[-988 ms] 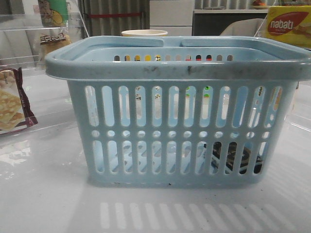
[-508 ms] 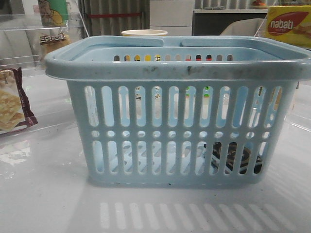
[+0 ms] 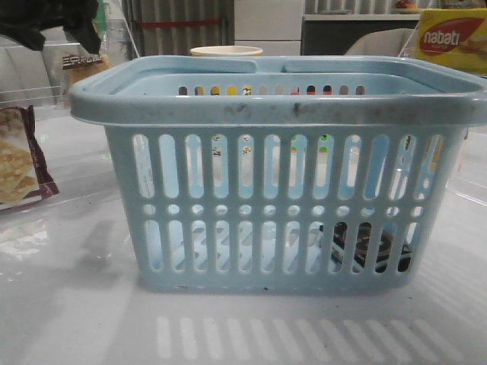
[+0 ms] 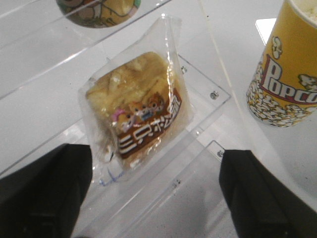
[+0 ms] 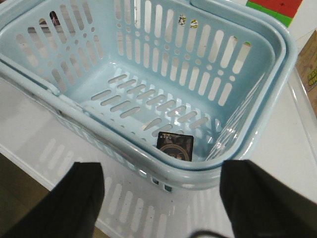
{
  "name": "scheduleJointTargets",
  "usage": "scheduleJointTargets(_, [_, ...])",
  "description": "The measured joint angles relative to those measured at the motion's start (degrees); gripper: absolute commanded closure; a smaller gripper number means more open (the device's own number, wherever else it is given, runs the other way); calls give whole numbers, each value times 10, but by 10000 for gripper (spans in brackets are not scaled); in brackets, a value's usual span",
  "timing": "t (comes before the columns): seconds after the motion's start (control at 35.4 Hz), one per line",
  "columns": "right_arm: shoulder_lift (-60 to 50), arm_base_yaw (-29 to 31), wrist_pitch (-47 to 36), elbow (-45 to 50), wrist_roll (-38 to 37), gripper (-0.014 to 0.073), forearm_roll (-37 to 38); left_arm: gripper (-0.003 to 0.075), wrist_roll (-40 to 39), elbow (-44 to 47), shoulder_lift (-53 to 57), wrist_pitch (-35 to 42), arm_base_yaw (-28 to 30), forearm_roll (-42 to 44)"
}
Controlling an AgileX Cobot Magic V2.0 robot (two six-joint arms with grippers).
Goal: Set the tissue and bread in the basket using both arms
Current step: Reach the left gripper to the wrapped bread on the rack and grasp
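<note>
Blue basket front and centre, left arm peeking in up top.

The pale blue basket [image 3: 285, 179] sits square on the white table [image 3: 68, 304], both handles folded down on its thick rim. Through the lower slots on its right side, the dark tissue [image 3: 365, 247] lies flat on the basket floor. A dark piece of the left arm [image 3: 46, 21] shows in the top left corner, just above the bagged bread [image 3: 82, 62] behind clear acrylic. Cracker packet [image 3: 19, 163] at the left edge, popcorn cup [image 3: 226, 52] rim behind the basket, yellow nabati box [image 3: 453, 39] far right.
</note>
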State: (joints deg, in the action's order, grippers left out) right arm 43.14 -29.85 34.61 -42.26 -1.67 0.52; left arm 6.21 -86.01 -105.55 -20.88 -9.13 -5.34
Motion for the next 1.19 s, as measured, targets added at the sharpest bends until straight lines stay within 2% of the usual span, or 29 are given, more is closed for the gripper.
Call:
scheduleJointTargets(0.34, [0,0,0,0,0,3,0,287,0,-35,-82,88,0,29])
scheduleJointTargets(0.65, [0,0,0,0,0,3,0,527,0,-35,-92,109,0,30])
scheduleJointTargets(0.85, [0,0,0,0,0,3,0,631,0,-35,-92,109,0,30])
scheduleJointTargets(1.19, [0,0,0,0,0,3,0,629,0,-35,-92,109,0,30])
